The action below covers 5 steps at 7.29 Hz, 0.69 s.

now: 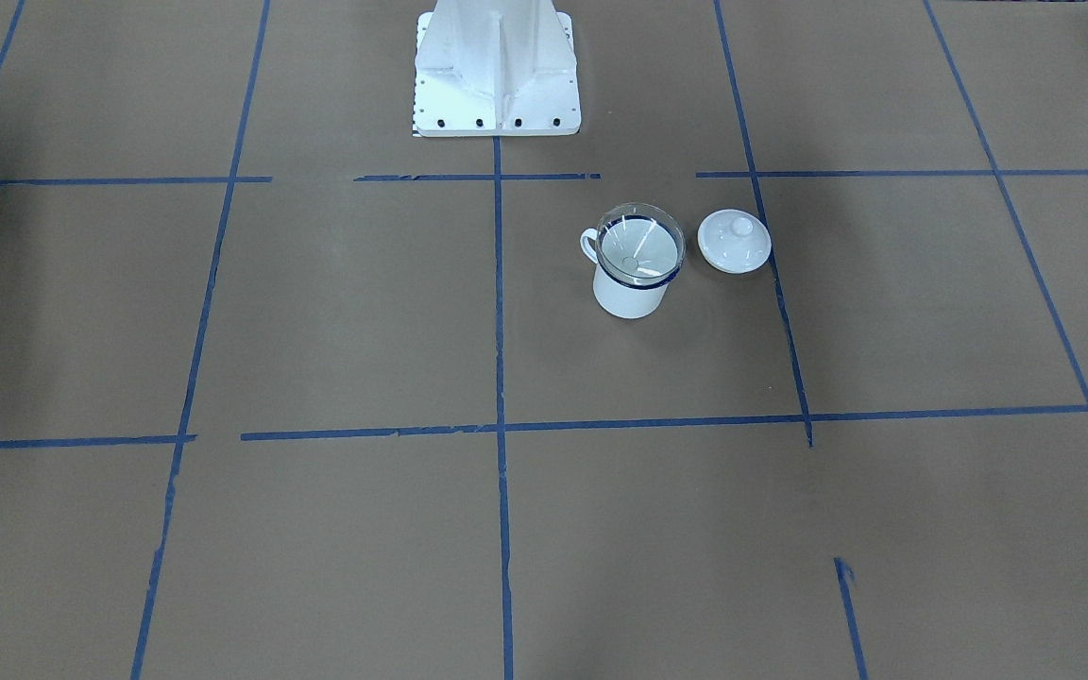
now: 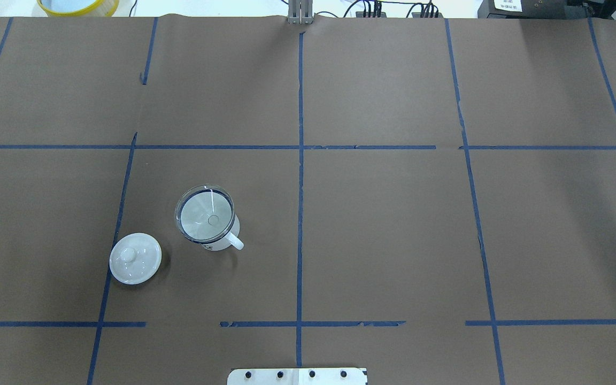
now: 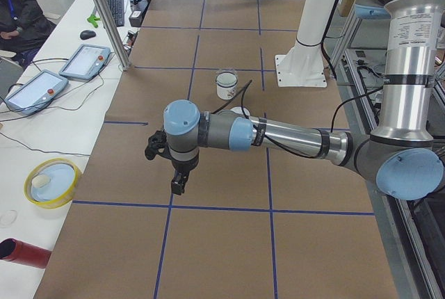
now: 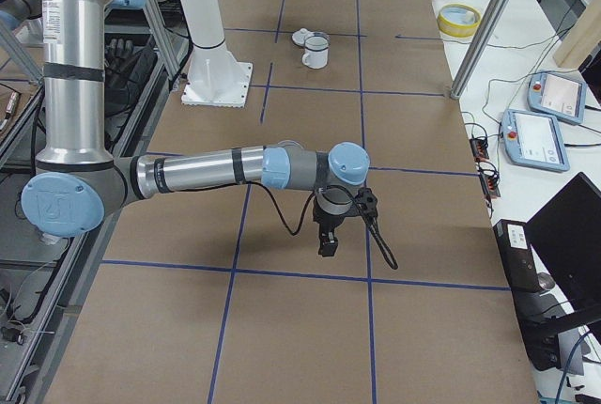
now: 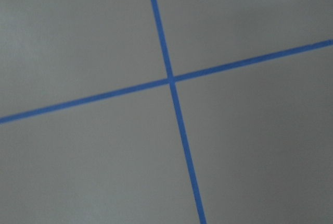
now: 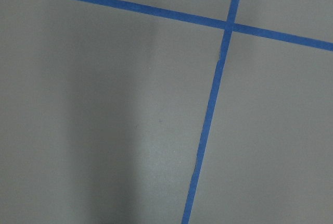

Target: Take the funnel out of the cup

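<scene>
The clear funnel (image 2: pixel 205 213) sits mouth up in the white enamel cup (image 2: pixel 224 239) with a dark blue rim, on the brown table left of centre in the overhead view. Both also show in the front view: funnel (image 1: pixel 639 246), cup (image 1: pixel 627 295). The cup shows far off in the left side view (image 3: pixel 227 85) and the right side view (image 4: pixel 315 51). My left gripper (image 3: pixel 179 186) shows only in the left side view, far from the cup. My right gripper (image 4: pixel 328 244) shows in the right side view, and its fingertips at the top edge of the left side view. I cannot tell whether either is open or shut.
A small white domed lid (image 2: pixel 135 258) with a knob lies on the table beside the cup, also in the front view (image 1: pixel 734 241). The robot's white base (image 1: pixel 497 71) stands at the table edge. Both wrist views show only brown paper with blue tape lines.
</scene>
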Available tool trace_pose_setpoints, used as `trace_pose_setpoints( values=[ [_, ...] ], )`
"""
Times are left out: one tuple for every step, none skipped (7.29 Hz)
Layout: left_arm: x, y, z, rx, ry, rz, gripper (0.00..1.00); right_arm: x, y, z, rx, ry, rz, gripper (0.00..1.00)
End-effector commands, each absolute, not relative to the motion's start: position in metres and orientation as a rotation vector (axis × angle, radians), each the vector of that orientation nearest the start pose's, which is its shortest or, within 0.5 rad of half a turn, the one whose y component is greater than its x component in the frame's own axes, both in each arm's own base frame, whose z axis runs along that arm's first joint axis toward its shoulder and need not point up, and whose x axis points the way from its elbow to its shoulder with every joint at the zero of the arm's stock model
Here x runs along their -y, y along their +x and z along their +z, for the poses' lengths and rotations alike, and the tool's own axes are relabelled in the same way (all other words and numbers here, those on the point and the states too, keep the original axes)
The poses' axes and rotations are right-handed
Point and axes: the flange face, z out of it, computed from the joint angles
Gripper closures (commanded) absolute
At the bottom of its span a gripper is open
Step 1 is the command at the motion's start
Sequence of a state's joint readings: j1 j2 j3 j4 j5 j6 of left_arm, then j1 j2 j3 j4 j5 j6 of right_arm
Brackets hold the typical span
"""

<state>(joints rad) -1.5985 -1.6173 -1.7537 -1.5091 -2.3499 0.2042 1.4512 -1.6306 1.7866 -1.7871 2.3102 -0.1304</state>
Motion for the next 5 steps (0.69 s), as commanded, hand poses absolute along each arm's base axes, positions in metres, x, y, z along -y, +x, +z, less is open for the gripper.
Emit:
trace_pose_setpoints(
  values=[
    [0.543, -0.079, 0.496, -0.731, 0.435, 0.306, 0.0, 0.462, 0.011, 0.605, 0.741, -0.053, -0.216, 0.0],
    [0.539, -0.079, 0.489, -0.725, 0.509, 0.335, 0.0, 0.462, 0.011, 0.606, 0.741, -0.055, -0.216, 0.0],
    [0.538, -0.078, 0.497, -0.731, 0.506, 0.33, 0.0, 0.462, 0.011, 0.605, 0.741, -0.053, -0.216, 0.0],
    [0.539, -0.077, 0.485, -0.723, 0.54, 0.343, 0.0, 0.462, 0.011, 0.605, 0.741, -0.053, -0.216, 0.0],
    [0.545, -0.06, 0.473, -0.751, 0.531, 0.294, 0.0, 0.462, 0.011, 0.605, 0.741, -0.053, -0.216, 0.0]
  ],
)
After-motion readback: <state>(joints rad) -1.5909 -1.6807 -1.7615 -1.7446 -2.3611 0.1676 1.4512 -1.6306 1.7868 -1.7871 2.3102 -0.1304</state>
